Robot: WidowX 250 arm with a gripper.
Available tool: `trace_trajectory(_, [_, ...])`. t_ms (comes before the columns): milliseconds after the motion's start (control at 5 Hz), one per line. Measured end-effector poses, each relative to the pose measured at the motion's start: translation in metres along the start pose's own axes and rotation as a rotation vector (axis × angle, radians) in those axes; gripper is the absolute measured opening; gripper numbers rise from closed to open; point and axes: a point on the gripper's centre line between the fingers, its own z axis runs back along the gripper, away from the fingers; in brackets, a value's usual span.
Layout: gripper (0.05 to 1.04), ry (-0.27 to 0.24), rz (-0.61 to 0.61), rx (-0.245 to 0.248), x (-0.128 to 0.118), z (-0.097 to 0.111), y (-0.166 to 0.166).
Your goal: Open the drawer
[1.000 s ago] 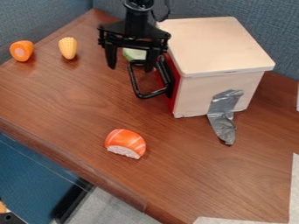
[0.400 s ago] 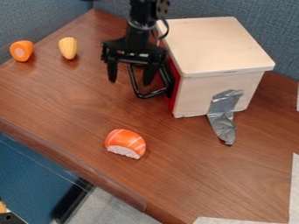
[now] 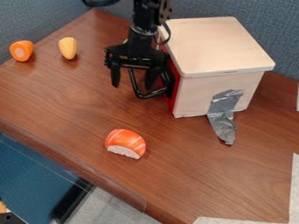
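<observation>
The hand [image 3: 133,85] hangs left of the pale box [image 3: 225,48], its two fingers apart, with the black handle [image 3: 139,94] reaching in between and behind them. That handle belongs to the drawer [image 3: 173,101], whose red front lies against the box's left side. Silver tape [image 3: 224,113] runs down the box's near side onto the surface [image 3: 76,118]. Nearer sits a salmon sushi piece [image 3: 125,143]; far left, yellow corn [image 3: 68,47] and an orange round piece [image 3: 22,50].

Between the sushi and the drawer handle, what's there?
The camera view shows bare tabletop along the stretch from the sushi to the handle.
</observation>
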Motion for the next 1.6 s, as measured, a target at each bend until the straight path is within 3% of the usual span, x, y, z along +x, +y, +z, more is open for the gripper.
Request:
trace_trajectory(400, [0.358, 0.005, 0.003, 0.003, -0.001, 0.0, 0.0])
trace_trajectory(600, [0.162, 0.015, 0.001, 0.013, -0.004, -0.002, 0.003])
trace_trajectory(800, [0.123, 0.018, 0.018, 0.027, -0.006, -0.001, 0.018])
trace_trajectory(1600, [0.117, 0.066, 0.074, 0.076, -0.01, -0.004, 0.043])
